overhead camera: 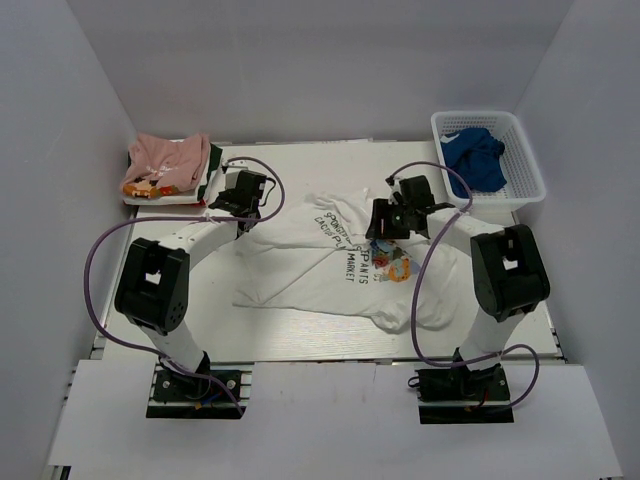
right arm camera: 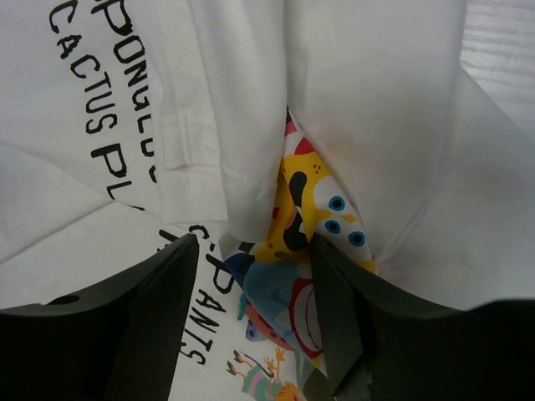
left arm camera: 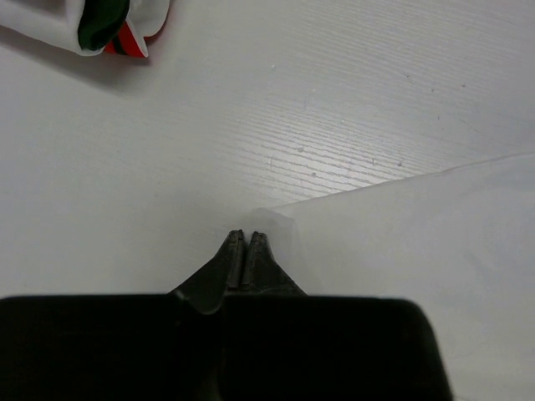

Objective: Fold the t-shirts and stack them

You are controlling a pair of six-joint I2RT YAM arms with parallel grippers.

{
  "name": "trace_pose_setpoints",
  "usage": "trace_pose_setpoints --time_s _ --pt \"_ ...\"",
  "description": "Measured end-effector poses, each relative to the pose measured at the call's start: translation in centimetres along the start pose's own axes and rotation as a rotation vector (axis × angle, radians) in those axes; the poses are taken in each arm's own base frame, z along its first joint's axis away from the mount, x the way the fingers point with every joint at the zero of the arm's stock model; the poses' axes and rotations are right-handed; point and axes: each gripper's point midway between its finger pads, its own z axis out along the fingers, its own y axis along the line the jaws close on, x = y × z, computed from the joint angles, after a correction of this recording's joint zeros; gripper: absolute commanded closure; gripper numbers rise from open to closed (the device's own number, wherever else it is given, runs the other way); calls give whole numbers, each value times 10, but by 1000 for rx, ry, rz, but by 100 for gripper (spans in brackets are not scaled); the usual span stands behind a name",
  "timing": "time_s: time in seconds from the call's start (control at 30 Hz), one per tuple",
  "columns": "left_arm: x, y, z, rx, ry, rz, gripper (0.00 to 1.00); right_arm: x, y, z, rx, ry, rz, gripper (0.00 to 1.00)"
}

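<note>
The large white cloth t-shirt (overhead camera: 300, 275), with black lettering and a bright cartoon print, lies spread and partly folded on the white table (overhead camera: 300, 345), directly beneath my right gripper (right arm camera: 251, 276). That gripper's jaws stand apart over a raised fold, with the yellow cartoon face showing between them. My left gripper (left arm camera: 244, 251) is pressed closed at the shirt's thin edge; I cannot tell whether it pinches any cloth. The smaller folded pink t-shirt (overhead camera: 168, 160) rests beyond my left gripper. A white plastic basket (overhead camera: 530, 175) holding blue cloth (overhead camera: 475, 155) sits beyond my right.

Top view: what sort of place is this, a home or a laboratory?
Probably a robot laboratory cell: white walls enclose the table, left arm and right arm are bolted at its near edge.
</note>
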Motion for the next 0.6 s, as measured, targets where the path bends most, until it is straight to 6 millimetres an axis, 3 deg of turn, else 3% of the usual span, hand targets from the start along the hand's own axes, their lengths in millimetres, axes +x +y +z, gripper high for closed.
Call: trace_pose_setpoints --time_s 0.13,0.3,0.6 --pt "0 0 0 0 -1 -3 100 -8 7 11 -12 -2 -12 54" --pt "0 0 0 1 0 -4 100 -16 15 14 4 -20 -21 44" --pt "1 0 0 -1 3 -2 100 -19 23 15 70 -44 -71 44"
